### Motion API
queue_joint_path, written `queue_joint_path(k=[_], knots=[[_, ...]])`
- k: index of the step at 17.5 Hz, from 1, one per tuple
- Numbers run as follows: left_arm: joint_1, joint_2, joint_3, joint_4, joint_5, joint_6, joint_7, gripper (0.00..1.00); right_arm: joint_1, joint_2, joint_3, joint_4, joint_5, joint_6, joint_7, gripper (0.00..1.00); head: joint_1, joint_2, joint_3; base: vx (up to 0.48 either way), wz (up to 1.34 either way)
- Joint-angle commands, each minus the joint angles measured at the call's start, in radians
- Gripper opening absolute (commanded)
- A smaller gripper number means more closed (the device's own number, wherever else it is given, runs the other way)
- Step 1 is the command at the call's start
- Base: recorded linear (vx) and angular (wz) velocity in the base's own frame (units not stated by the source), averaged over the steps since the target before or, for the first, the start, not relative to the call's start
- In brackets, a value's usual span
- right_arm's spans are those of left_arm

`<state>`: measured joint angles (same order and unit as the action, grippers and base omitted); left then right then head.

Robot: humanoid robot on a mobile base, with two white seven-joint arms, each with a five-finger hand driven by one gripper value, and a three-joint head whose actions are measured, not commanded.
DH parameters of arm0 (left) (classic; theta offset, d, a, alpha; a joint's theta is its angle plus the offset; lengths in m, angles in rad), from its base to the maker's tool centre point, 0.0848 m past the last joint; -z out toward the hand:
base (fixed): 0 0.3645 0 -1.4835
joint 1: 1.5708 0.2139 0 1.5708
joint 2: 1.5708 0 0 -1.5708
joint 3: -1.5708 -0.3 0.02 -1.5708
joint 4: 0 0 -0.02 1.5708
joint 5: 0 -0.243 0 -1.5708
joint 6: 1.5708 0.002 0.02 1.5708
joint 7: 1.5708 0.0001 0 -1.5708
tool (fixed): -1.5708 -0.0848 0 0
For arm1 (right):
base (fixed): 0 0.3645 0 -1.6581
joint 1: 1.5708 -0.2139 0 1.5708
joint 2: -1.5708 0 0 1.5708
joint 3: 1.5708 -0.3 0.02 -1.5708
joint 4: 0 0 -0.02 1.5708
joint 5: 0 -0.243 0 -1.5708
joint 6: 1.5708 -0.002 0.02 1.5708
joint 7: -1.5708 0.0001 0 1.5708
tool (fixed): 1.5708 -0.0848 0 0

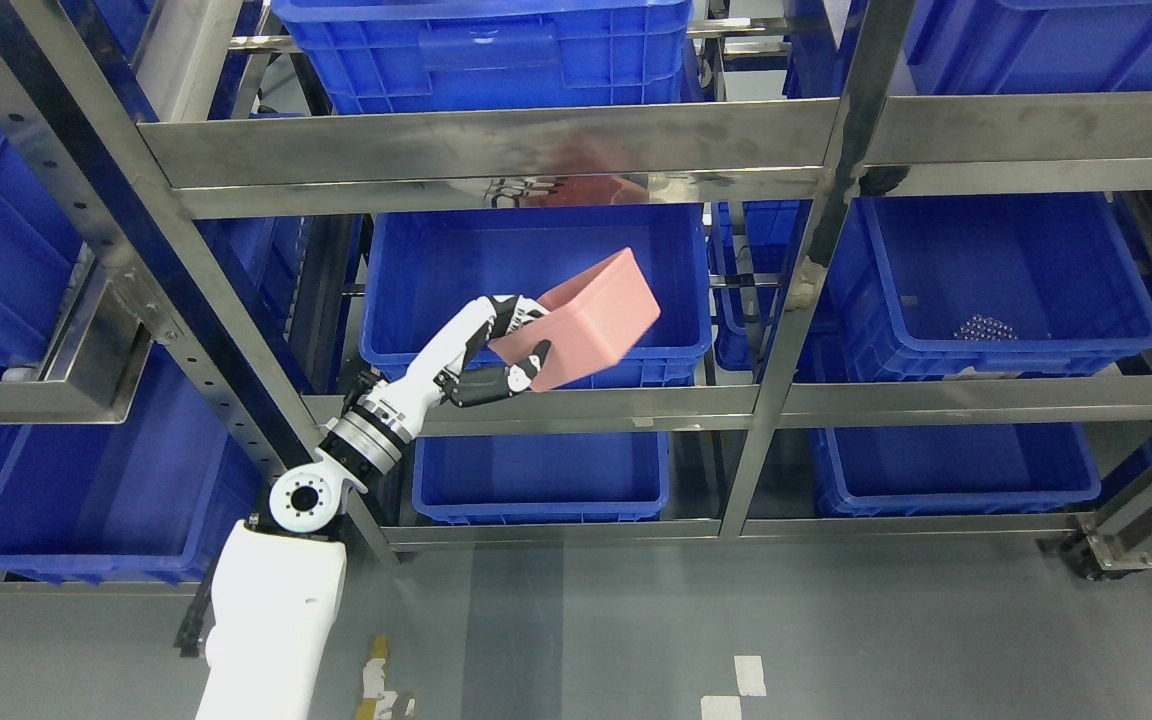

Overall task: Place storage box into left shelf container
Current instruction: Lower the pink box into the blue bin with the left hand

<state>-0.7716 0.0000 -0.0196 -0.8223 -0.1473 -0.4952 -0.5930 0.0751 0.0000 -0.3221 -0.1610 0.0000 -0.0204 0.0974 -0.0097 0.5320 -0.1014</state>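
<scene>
My left hand (514, 345) is shut on a pink storage box (596, 320), thumb on its near face and fingers over its top left edge. The box is tilted and held above the front rim of the blue container (456, 262) on the left of the middle shelf level. The container's inside looks empty. My left arm reaches up from the lower left. My right arm is out of view.
A steel shelf rail (496, 140) runs just above the box and reflects it. A steel upright (806, 260) separates the left container from a right blue container (996, 290) holding small metal beads. More blue bins sit above, below and at the far left.
</scene>
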Motion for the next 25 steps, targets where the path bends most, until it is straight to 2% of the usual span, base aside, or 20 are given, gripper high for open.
queue_joint_path(k=[1, 7, 11, 18, 19, 20, 21, 23, 25], knots=[[-0.100, 0.017, 0.003, 0.330, 0.132, 0.087, 0.019, 0.04, 0.000, -0.017, 0.000, 0.000, 0.008, 0.000, 0.344, 1.00, 0.0000, 0.000, 0.000, 0.000, 0.00], [-0.156, 0.017, 0.003, 0.425, 0.248, 0.107, 0.137, 0.04, 0.000, -0.017, 0.000, 0.000, 0.008, 0.000, 0.344, 1.00, 0.0000, 0.000, 0.000, 0.000, 0.00], [-0.158, 0.017, 0.003, 0.434, 0.276, 0.194, 0.251, 0.04, 0.000, -0.017, 0.000, 0.000, 0.008, 0.000, 0.344, 1.00, 0.0000, 0.000, 0.000, 0.000, 0.00], [-0.186, 0.017, 0.003, 0.434, 0.368, 0.190, 0.331, 0.08, 0.000, -0.017, 0.000, 0.000, 0.008, 0.000, 0.344, 1.00, 0.0000, 0.000, 0.000, 0.000, 0.00], [-0.186, 0.017, 0.003, 0.434, 0.368, 0.193, 0.332, 0.11, 0.000, -0.017, 0.000, 0.000, 0.008, 0.000, 0.344, 1.00, 0.0000, 0.000, 0.000, 0.000, 0.00], [-0.186, 0.017, 0.003, 0.434, 0.365, 0.193, 0.328, 0.19, 0.000, -0.017, 0.000, 0.000, 0.008, 0.000, 0.344, 1.00, 0.0000, 0.000, 0.000, 0.000, 0.00], [-0.186, 0.017, 0.000, 0.434, 0.359, 0.193, 0.326, 0.31, 0.000, -0.017, 0.000, 0.000, 0.008, 0.000, 0.344, 1.00, 0.0000, 0.000, 0.000, 0.000, 0.00], [-0.186, 0.017, -0.028, 0.434, 0.356, 0.191, 0.332, 0.45, 0.000, -0.017, 0.000, 0.000, 0.008, 0.000, 0.344, 1.00, 0.0000, 0.000, 0.000, 0.000, 0.00], [-0.186, 0.017, -0.045, 0.431, 0.356, 0.188, 0.332, 0.63, 0.000, -0.017, 0.000, 0.000, 0.008, 0.000, 0.344, 1.00, 0.0000, 0.000, 0.000, 0.000, 0.00]])
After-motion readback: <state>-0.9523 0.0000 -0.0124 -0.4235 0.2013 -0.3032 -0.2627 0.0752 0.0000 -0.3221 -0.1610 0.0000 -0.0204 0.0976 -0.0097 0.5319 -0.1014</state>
